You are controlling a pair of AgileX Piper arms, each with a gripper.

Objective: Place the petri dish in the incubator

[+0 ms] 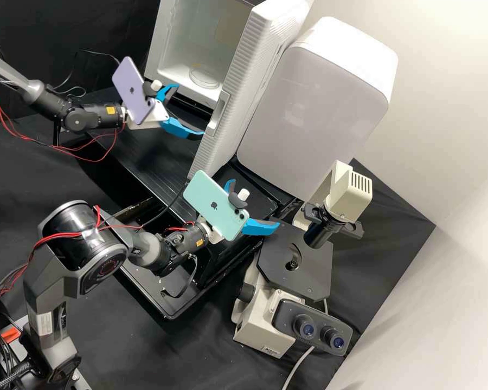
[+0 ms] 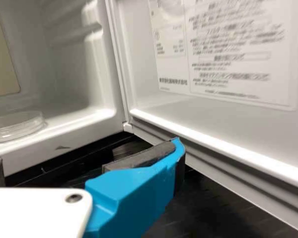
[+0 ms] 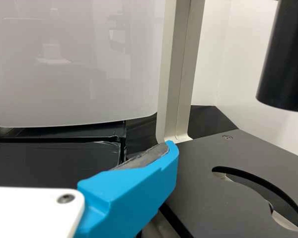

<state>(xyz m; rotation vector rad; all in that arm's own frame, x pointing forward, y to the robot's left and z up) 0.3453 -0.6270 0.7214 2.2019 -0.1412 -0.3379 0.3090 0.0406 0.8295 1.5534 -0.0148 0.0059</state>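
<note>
Black cloth (image 1: 146, 346) (over the bench) meets a white wall (image 1: 450, 81).

A lab: microscope (image 1: 267, 320) beside incubator (image 1: 322, 108) (door open).

The left arm (image 1: 65, 111) is stretched out almost level at the far side of the high view. Its left gripper (image 1: 188, 110) is turned on its side, and its blue fingers (image 1: 181, 129) are spread wide with nothing held between them. The right arm (image 1: 146, 252) is extended from its shoulder joint nearer the camera. The right gripper (image 1: 253, 202) is likewise parted wide and empty.
</note>
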